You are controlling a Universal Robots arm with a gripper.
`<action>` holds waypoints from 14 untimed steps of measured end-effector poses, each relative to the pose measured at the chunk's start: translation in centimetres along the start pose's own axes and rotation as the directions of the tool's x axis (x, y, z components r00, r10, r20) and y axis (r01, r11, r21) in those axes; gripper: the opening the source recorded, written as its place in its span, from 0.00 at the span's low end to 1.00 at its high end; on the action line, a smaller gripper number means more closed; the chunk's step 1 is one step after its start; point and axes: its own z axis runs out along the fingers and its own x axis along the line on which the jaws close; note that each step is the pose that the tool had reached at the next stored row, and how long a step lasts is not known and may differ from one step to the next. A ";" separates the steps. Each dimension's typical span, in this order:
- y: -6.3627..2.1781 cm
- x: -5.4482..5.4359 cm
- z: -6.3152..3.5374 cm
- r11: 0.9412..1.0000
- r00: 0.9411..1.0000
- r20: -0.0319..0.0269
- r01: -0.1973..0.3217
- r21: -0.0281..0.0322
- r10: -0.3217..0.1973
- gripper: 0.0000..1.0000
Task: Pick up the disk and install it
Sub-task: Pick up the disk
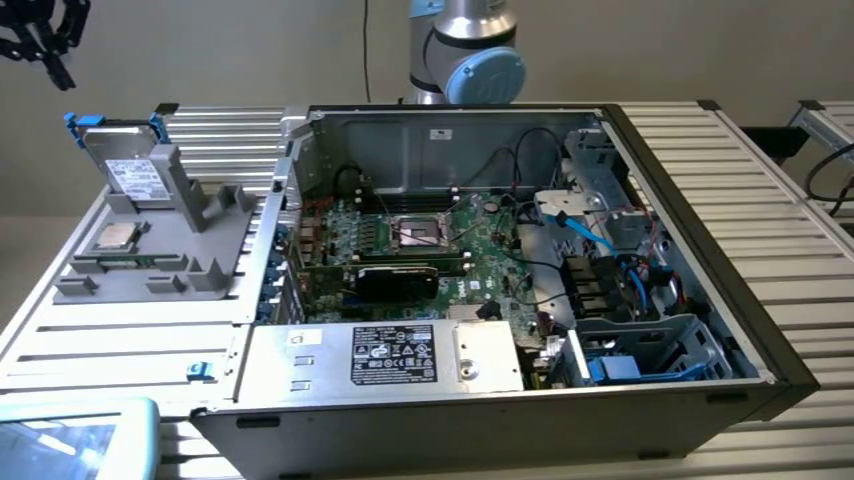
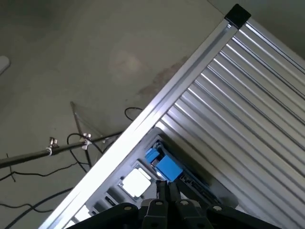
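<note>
Above the grey rack at the exterior view's left, claw clenched and empty, disk upright in rack

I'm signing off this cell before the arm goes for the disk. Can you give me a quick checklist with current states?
1. The disk stands upright in the grey holder: ok.
2. The hand hangs above the disk, apart from it: ok.
3. The CPU chip lies apart from the disk: ok.
4. The computer case is open: ok.
5. The drive cage is free to take the disk: cannot tell.
6. The blue cable is clear of the drive cage: cannot tell.
</note>
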 end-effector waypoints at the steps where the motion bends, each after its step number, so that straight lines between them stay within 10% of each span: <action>1: 0.00 0.0 0.01 1.000 1.000 0.001 0.016 0.002 -0.016 0.11; 7: 0.01 0.0 0.06 0.993 0.993 -0.003 0.120 0.005 -0.120 0.11; 14: 0.00 0.0 0.11 0.970 0.970 -0.010 0.245 0.006 -0.245 0.11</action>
